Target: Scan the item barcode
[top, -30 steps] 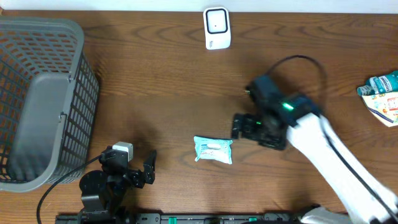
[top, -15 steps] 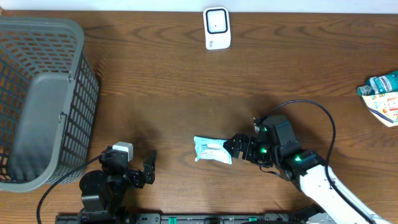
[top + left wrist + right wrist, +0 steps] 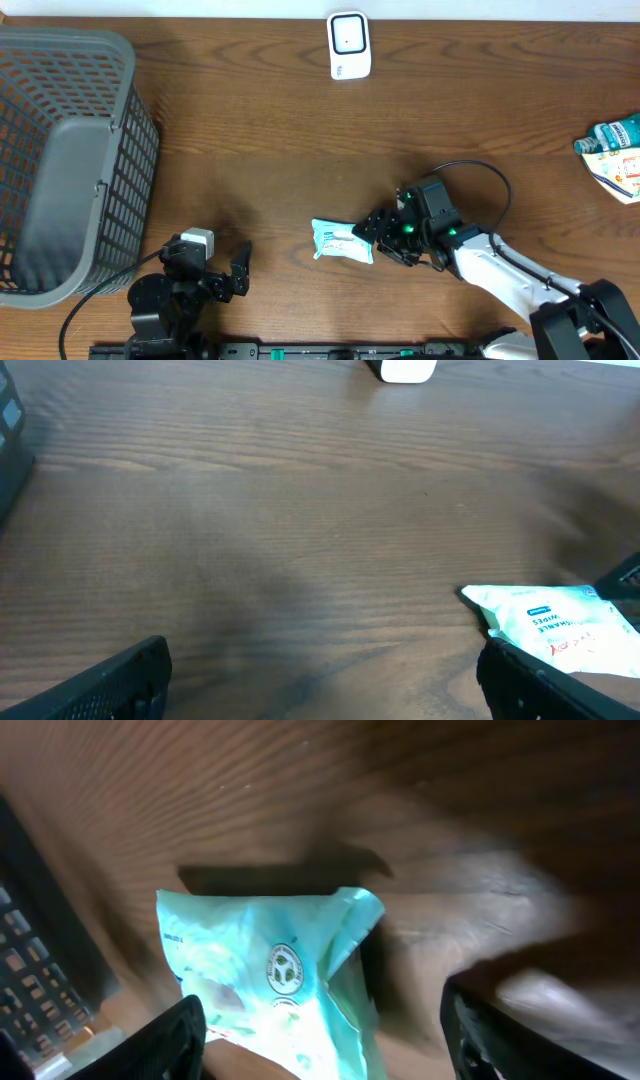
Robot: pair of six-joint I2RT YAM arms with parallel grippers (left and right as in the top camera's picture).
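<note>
The item is a pale teal pack of wipes (image 3: 342, 241), lying flat on the wooden table near the front middle. My right gripper (image 3: 373, 233) is low at the pack's right end. In the right wrist view the pack (image 3: 270, 970) lies between the two dark fingers, and my right gripper (image 3: 325, 1032) is open, with a gap on the right side. My left gripper (image 3: 240, 270) rests at the front left, open and holding nothing; its view shows the pack (image 3: 555, 622) beyond the right finger. The white scanner (image 3: 349, 45) stands at the table's back edge.
A grey mesh basket (image 3: 60, 160) fills the left side of the table. Two more packets (image 3: 615, 158) lie at the right edge. The right arm's black cable loops above its wrist. Bare wood lies between the pack and the scanner (image 3: 405, 369).
The right arm has come down and forward from mid-table to the pack's right end. Its fingers now straddle the pack and have narrowed. The left arm has not moved.
</note>
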